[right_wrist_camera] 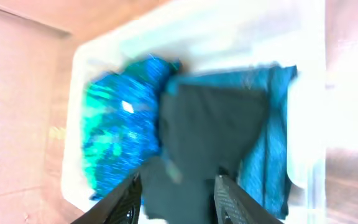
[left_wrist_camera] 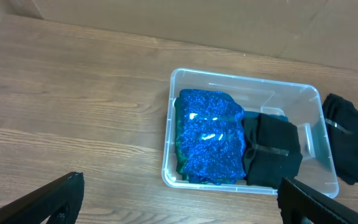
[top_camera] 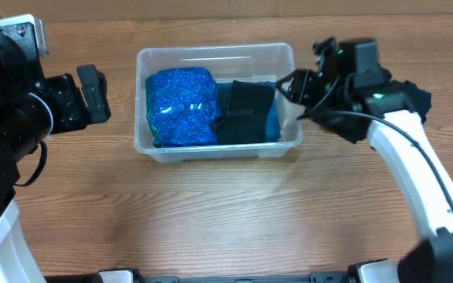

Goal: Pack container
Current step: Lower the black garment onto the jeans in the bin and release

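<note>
The clear container (top_camera: 215,52) stands at mid-table. It holds a sparkly blue cloth (top_camera: 181,106) on the left, a black cloth (top_camera: 242,110) in the middle and a teal-blue cloth (top_camera: 272,118) under it at the right. My right gripper (top_camera: 291,88) is over the container's right end; in the right wrist view its fingers (right_wrist_camera: 178,199) are apart just above the black cloth (right_wrist_camera: 210,124), and the view is blurred. My left gripper (top_camera: 93,94) is open and empty, left of the container (left_wrist_camera: 241,78), fingers wide apart (left_wrist_camera: 179,205).
Wooden table (top_camera: 211,212) all round. A cardboard wall runs along the far edge (top_camera: 171,9). The right arm's white link (top_camera: 415,165) crosses the table's right side.
</note>
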Available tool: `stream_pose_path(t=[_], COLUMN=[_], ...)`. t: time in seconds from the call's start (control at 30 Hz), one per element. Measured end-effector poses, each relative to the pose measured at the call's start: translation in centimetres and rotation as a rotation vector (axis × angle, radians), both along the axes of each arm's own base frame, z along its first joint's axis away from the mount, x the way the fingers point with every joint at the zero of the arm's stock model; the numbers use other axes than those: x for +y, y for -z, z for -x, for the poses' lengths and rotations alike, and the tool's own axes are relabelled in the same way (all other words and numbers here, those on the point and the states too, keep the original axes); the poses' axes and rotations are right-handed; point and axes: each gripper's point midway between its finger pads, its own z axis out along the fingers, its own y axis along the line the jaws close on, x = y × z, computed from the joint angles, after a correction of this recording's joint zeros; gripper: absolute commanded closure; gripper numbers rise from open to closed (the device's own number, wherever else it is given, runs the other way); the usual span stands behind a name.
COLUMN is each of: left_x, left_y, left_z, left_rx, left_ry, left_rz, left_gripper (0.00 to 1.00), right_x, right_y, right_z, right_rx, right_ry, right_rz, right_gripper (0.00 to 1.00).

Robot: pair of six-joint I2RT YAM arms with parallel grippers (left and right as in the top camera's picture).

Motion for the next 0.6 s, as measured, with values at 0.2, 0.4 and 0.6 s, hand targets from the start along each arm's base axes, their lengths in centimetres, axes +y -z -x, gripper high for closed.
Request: stream_pose_path(t=[0.2,0.4,0.6], left_x=[0.0,0.0,0.0], left_y=[0.0,0.0,0.0], left_z=[0.0,0.0,0.0], left_rx=[0.0,0.0,0.0], left_ry=[0.0,0.0,0.0], left_rz=[0.0,0.0,0.0], left_gripper=[0.0,0.0,0.0], right_x=[-2.0,-11.6,-23.5], right_y=[-2.5,-0.2,3.6], right_z=[0.6,-0.5,-0.8], right_rx=[-0.049,0.045,0.181], right_ry=[0.052,0.305,0.561], right_rz=[0.11,0.237,0.181], right_gripper=[0.25,0.12,0.03])
